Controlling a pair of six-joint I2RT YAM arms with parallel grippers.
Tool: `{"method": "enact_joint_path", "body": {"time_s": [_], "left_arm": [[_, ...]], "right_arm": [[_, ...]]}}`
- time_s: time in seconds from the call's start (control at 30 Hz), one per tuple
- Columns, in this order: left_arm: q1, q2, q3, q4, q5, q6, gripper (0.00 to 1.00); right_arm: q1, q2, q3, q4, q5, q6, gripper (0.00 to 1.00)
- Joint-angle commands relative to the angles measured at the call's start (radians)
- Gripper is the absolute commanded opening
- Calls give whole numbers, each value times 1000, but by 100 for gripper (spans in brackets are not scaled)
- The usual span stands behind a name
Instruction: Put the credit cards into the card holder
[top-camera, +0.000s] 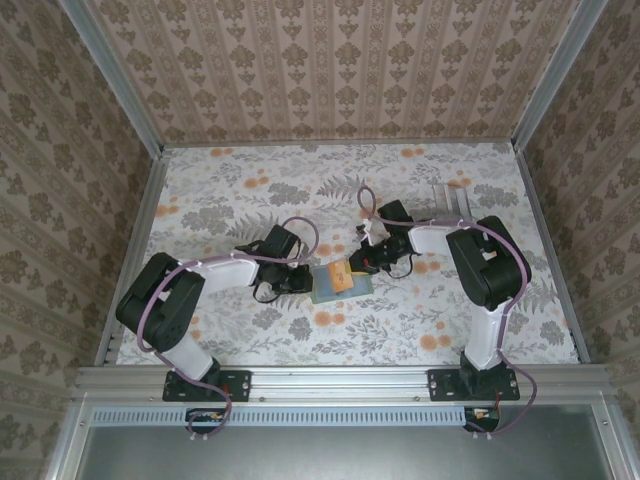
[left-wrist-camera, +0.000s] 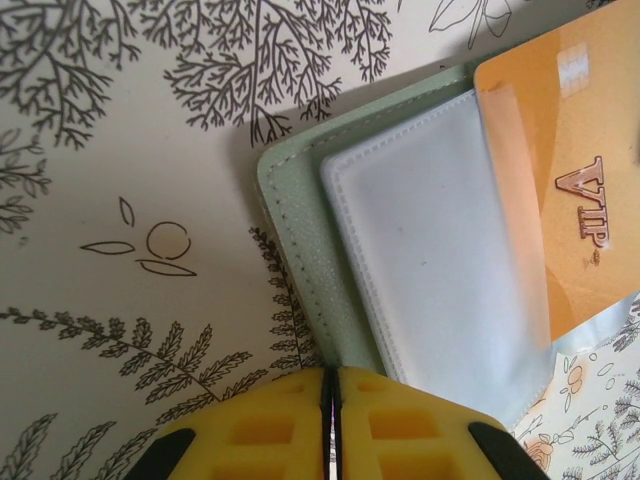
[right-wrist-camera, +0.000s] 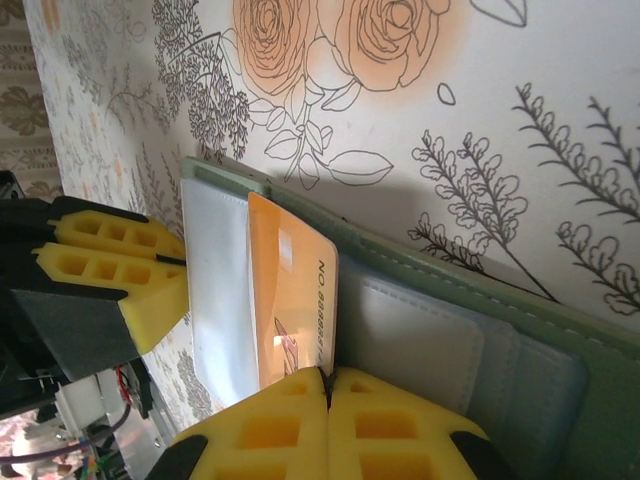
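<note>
The grey-green card holder lies open on the flowered table between the two arms. Its clear sleeve and green stitched edge run into my left gripper, which is closing on that edge. An orange credit card marked VIP lies nearly flat over the holder's fold. My right gripper is shut on its near corner. The holder's pale blue-grey slot side lies to the right of the card. The left gripper's yellow fingers are closing on the holder's green edge.
Thin silver-grey cards lie at the back right of the table. Patterned walls close in the left, back and right sides. An aluminium rail runs along the near edge by the arm bases.
</note>
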Motion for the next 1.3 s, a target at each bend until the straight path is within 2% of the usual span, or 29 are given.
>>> {"method": "enact_joint_path", "body": {"time_s": [0.0, 0.17, 0.67, 0.93, 1.27], "left_arm": [[8, 1, -16, -18, -27, -13, 10], [8, -2, -22, -15, -27, -19, 9], [11, 12, -23, -21, -33, -35, 3], [12, 16, -26, -15, -31, -39, 2], [12, 17, -20, -5, -17, -41, 2]], "right_arm": [[13, 12, -38, 61, -1, 53, 0], [16, -2, -95, 169, -18, 146, 0], [15, -62, -102, 29, 27, 87, 0], [22, -48, -69, -26, -14, 50, 0], [71, -10, -46, 72, 14, 146, 0]]}}
